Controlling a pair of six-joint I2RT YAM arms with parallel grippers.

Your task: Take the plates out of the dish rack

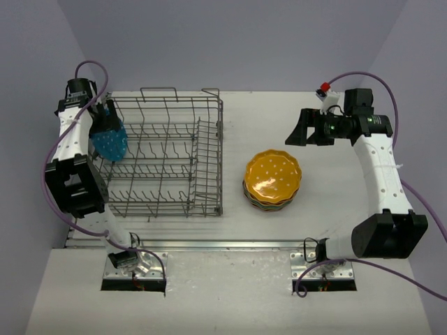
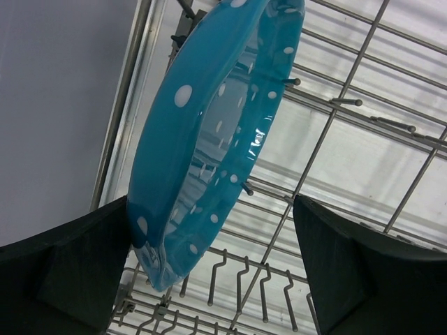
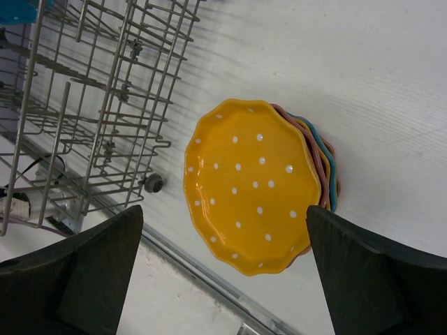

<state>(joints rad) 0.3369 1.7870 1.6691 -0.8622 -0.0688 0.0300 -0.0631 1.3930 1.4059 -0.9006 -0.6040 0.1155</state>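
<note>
Bright, even light came from above; rack cast faint soft shadows on table; blue plate showed glare streaks; views were sharp.

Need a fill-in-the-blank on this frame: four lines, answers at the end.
1. The one plate standing in the dish rack is ____ in colour.
2. The top plate of the stack on the table is ____ in colour.
3. The left gripper sits at the racked plate with its jaws ____.
4. The right gripper is open and holds ____.

Missing words: blue; orange-yellow; open; nothing.
</note>
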